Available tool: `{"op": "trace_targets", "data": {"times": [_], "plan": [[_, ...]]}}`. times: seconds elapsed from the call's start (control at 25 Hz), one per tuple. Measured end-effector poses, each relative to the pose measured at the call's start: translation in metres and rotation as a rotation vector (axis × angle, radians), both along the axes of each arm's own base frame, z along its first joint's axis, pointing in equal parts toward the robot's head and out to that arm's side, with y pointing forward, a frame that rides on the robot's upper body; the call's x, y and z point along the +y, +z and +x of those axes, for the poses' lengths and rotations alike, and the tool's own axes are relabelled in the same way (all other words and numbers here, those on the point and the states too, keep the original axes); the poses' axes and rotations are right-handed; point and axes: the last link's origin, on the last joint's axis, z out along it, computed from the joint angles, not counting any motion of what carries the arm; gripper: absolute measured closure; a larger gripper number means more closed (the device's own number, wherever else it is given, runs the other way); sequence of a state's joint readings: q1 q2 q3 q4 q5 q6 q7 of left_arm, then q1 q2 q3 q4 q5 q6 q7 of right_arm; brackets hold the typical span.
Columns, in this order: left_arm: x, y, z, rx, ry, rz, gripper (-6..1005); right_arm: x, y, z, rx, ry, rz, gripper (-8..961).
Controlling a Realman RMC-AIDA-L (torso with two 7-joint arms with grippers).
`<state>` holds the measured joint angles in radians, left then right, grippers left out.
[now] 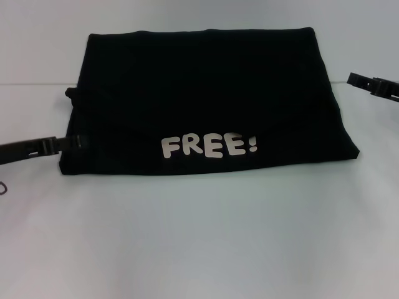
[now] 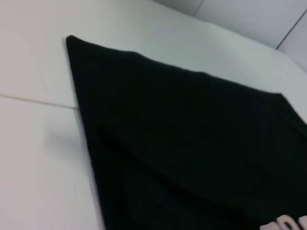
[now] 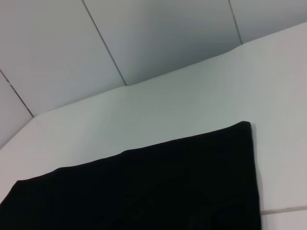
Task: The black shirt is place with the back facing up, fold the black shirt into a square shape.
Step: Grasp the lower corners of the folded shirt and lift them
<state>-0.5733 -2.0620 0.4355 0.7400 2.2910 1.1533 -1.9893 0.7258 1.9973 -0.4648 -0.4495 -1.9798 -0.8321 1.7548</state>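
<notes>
Tabletop (image 1: 199, 249) fills the near part of my head view, a plain white surface running up to the shirt's front edge. Just beyond it lies the black shirt (image 1: 206, 99), folded into a broad, roughly rectangular block in the middle of the table, wider at the near edge than at the far one. Contrary to a plain garment, it carries pale block lettering reading "FREE!" (image 1: 209, 147) along its near portion, so a printed face is turned up there. A fold line runs across the cloth above the lettering, and a small bump of fabric pokes out at the shirt's left side.

On my left, the left gripper (image 1: 78, 142) reaches in low from the frame edge, its tip right at the shirt's left edge near the front corner. Its fingers are wide open, though I cannot tell (black on black gives me nothing) whether it touches the cloth. Its wrist camera shows the shirt (image 2: 192, 143), a layered fold edge across it, and a sliver of the lettering at the picture's border.

Farther back on my right, the right gripper (image 1: 356, 80) hangs beside the shirt's right side, apart from the fabric with white table between them. Its finger state I cannot tell. The right wrist camera shows the shirt's far corner (image 3: 144, 187) lying flat, with the table edge and grey wall panels (image 3: 144, 33) beyond.
</notes>
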Motion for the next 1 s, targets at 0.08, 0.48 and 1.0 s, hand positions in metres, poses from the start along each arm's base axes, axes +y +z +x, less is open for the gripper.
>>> {"op": "trace_targets", "data": {"times": [0.08,0.48,1.0], "plan": [[0.001,-0.004,-0.003,0.027,0.009,-0.002,115,0.000,0.000,0.000,-0.001,-0.001,0.001,275],[0.005,-0.024,-0.004,0.117,-0.004,-0.032,118,0.001,0.000,-0.001,-0.001,-0.001,0.004,277],[0.007,-0.029,-0.002,0.182,-0.040,-0.059,122,-0.001,0.000,0.002,0.003,-0.006,0.004,276]]}}
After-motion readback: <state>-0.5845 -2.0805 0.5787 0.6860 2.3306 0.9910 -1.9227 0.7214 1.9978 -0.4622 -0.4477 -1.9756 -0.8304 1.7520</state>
